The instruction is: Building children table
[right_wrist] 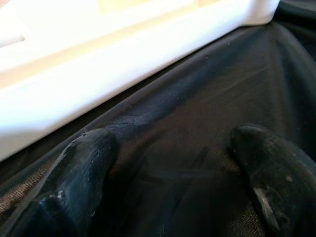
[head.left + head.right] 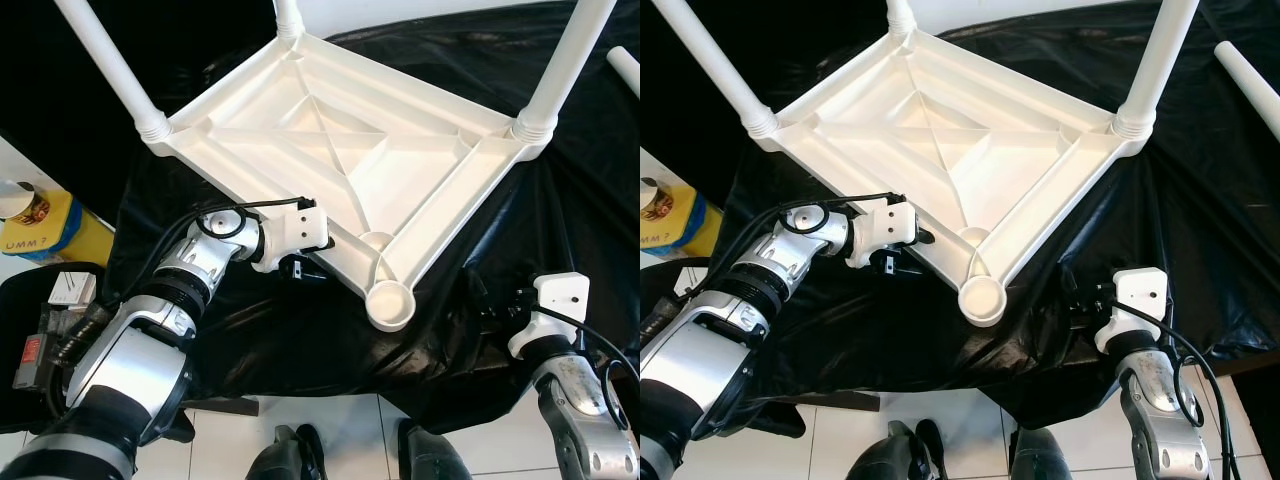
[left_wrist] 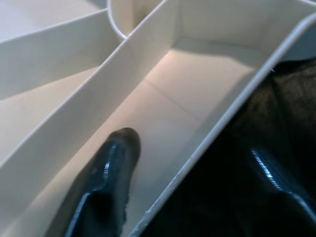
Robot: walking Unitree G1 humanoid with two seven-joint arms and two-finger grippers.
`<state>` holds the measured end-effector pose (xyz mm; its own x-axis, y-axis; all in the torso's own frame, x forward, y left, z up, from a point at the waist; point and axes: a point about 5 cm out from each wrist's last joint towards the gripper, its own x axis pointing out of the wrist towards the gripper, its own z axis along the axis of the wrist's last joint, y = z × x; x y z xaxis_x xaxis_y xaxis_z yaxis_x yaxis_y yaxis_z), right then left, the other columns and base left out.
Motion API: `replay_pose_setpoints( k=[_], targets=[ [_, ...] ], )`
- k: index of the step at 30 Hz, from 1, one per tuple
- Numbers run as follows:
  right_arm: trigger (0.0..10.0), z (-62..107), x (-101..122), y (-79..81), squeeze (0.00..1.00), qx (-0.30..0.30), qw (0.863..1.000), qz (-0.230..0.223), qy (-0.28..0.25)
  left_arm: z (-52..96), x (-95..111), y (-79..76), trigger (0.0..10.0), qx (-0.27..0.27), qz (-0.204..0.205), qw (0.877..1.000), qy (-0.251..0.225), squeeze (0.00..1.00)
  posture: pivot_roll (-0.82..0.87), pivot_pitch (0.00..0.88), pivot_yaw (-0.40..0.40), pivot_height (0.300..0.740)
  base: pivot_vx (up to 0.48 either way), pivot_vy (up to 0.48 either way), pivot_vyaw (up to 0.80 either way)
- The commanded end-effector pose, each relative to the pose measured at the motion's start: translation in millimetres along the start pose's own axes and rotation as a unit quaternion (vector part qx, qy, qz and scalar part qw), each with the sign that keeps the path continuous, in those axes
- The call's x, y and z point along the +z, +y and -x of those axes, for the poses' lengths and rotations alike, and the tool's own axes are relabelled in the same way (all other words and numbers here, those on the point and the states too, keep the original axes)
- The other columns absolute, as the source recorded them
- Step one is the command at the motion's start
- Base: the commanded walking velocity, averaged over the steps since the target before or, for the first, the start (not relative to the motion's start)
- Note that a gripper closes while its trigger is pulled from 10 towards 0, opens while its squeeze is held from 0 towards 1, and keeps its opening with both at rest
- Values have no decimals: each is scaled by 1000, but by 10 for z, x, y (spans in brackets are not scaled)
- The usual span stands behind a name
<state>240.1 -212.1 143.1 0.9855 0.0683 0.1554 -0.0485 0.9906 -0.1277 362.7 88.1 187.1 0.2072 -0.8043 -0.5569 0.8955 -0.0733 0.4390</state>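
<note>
A white plastic children's table [image 2: 300, 130] lies upside down on a black cloth [image 2: 560, 200]. Three white legs stand in its corners, among them the left one [image 2: 105, 60] and the right one [image 2: 570, 60]. The near corner socket [image 2: 390, 303] holds nothing. A loose white leg [image 2: 1250, 75] lies at the far right. My left gripper [image 2: 305, 262] is open at the table's near-left edge; one finger [image 3: 111, 163] is inside the rim channel and the other is outside on the cloth. My right gripper [image 1: 173, 143] is open over the cloth, just off the near-right edge.
A yellow container [image 2: 50, 230] and a dark box with labels [image 2: 50, 320] stand at the left beside the cloth. White tiled floor [image 2: 330, 420] lies below the cloth's front edge, where my feet [image 2: 290, 455] stand.
</note>
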Motion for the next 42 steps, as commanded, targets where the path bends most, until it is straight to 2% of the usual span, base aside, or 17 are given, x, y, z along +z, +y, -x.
replay_pose_setpoints(
  k=[1, 18, 19, 20, 22, 23, 27, 28, 29, 30, 33, 34, 35, 36, 37, 39, 42],
  targets=[
    [10000, 69, -117, 0, 0, -3, 999, -1, 33, -14, -148, -97, 0, 2, 52, 999, -6, 0, -203, 295, 144, 740, 0, 0, 0],
    [10000, -6, -115, 4, 0, -10, 1000, -2, 28, -5, -158, -355, 0, -14, 69, 996, -52, 0, -196, 254, 142, 740, 0, 0, 0],
    [10000, -16, -114, 8, 0, -11, 1000, -3, 26, -17, -146, -405, 1373, -12, 72, 996, -58, 0, -195, 248, 143, 740, 0, 0, 0],
    [10000, -27, -113, 12, 0, -12, 1000, -3, 25, -35, -127, -472, 5569, -14, 75, 995, -67, 0, -194, 243, 140, 740, 0, 0, 0],
    [10000, -27, -113, 12, 0, -12, 1000, -3, 25, -35, -127, -472, 5569, -14, 75, 995, -67, 0, -194, 243, 140, 740, 0, 0, 0],
    [10000, -39, -114, 16, 0, -12, 1000, -3, 24, -50, -103, -533, 10000, -16, 79, 994, -77, 0, -193, 238, 139, 740, 0, 0, 0],
    [10000, -75, -111, 19, 0, -16, 1000, -3, 21, -79, -78, -597, 10000, -3, 94, 992, -85, 0, -189, 228, 137, 740, 0, 0, 0],
    [10000, -94, -108, 13, 0, -24, 1000, 0, 18, -79, -75, -595, 10000, 11, 104, 991, -85, 282, -188, 222, 135, 740, 0, 0, 0],
    [10000, -94, -108, 13, 0, -24, 1000, 0, 18, -79, -75, -595, 10000, 11, 104, 991, -85, 282, -188, 222, 135, 740, 0, 0, 0],
    [10000, -114, -109, -3, 0, -38, 999, 2, 16, -67, -70, -570, 10000, 27, 117, 989, -90, 1000, -186, 215, 133, 740, 0, 0, 0],
    [10000, -130, -111, -18, 0, -53, 998, 1, 15, -46, -57, -549, 10000, 41, 121, 987, -93, 1000, -184, 207, 131, 740, 0, 0, 0],
    [10000, -161, -109, -53, 0, -86, 996, -2, 8, -8, -47, -483, 10000, 78, 121, 985, -91, 1000, -181, 197, 130, 740, 0, 0, 0],
    [10000, -173, -104, -65, 0, -98, 995, 0, 5, 9, -36, -464, 10000, 91, 120, 984, -92, 0, -181, 194, 129, 740, 0, 0, 0],
    [10000, -173, -104, -65, 0, -98, 995, 0, 5, 9, -36, -464, 10000, 91, 120, 984, -92, 0, -181, 194, 129, 740, 0, 0, 0],
    [10000, -202, -74, -104, 0, -126, 992, 3, -6, 38, -5, -434, 10000, 107, 122, 982, -99, 0, -182, 189, 126, 740, 0, 0, 0],
    [10000, -202, -74, -104, 0, -126, 992, 3, -6, 38, -5, -434, 10000, 107, 122, 982, -99, 0, -182, 189, 126, 740, 0, 0, 0],
    [10000, -231, -36, -180, 0, -169, 985, 9, -21, 70, 94, -357, 10000, 157, 117, 972, -128, 0, -180, 176, 121, 740, 0, 0, 0]
  ],
)
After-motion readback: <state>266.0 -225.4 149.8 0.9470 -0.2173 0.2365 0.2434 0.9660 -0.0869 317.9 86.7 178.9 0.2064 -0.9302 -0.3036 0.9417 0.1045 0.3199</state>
